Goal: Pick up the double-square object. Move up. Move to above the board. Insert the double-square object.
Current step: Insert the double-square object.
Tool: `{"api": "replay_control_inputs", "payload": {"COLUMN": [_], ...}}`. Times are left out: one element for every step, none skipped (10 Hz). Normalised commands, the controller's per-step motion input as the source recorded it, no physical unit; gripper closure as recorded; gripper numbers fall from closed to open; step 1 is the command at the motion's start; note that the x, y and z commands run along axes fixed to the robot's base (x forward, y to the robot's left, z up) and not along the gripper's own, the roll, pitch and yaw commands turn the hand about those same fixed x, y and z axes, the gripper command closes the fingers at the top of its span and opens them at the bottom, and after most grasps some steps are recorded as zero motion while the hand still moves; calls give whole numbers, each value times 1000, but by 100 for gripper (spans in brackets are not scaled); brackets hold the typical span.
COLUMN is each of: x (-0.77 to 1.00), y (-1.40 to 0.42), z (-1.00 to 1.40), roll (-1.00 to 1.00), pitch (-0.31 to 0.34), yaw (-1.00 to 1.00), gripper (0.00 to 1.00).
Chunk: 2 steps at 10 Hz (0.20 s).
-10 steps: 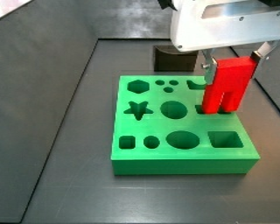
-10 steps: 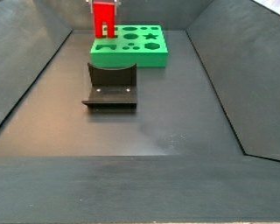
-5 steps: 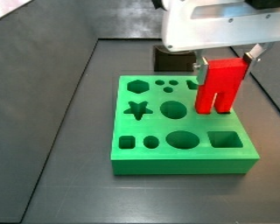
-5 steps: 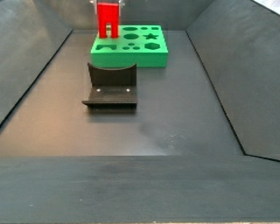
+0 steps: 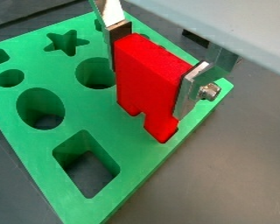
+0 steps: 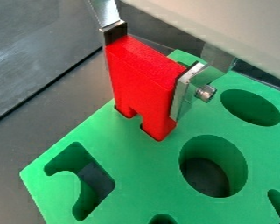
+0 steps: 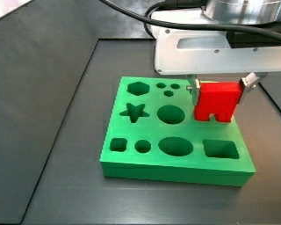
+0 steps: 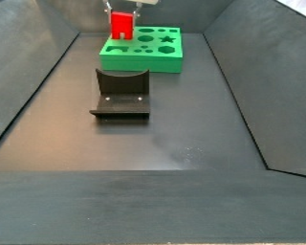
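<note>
Right now the gripper (image 5: 154, 63) is clamping the double-square object (image 5: 149, 84) by its narrow ends, its silver fingers (image 6: 187, 87) pressing on either end. It is holding the red piece upright over the board (image 7: 149, 154), near one edge, prongs pointing down. In both wrist views the prongs are sitting at the board's top surface; whether they are already entering a hole is hard to tell. The fixture (image 8: 121, 95) is standing on the floor just beside the board.
</note>
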Motion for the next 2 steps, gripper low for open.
{"api": "replay_control_inputs", "payload": {"x": [-34,0], "y": [0,0], "z": [0,0], "roll": [-21,1], "pitch": [-57,0], "yaw": [0,0], "gripper": [100,100]}}
